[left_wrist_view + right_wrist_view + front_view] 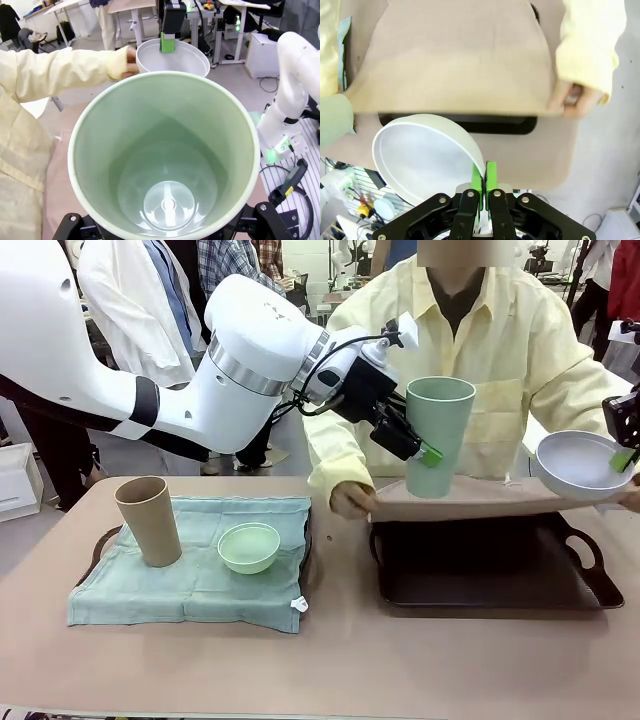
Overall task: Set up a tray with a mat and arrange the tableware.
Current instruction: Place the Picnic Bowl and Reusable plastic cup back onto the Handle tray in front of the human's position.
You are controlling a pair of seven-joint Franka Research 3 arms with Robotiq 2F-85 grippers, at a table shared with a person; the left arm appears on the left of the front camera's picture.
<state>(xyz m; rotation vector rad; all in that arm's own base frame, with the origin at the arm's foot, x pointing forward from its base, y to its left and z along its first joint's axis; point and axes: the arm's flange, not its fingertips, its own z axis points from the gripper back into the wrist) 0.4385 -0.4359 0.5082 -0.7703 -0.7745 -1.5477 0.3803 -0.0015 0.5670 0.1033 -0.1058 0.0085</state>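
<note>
A tumbler and bowl sit on the left cloth.

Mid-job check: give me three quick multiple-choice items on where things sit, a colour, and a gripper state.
1. Where does the tan tumbler stand?
A. on the green cloth
B. in the dark tray
C. in a gripper

2. What colour is the tumbler in the left gripper?
A. tan
B. pale green
C. blue

3. The right gripper is:
A. open, empty
B. shut on the whitish bowl
C. shut on the mat

Answers: 1 A, it stands upright beside the mint bowl; 2 B, front view shows it; 3 B, pads pinch the rim.
</note>
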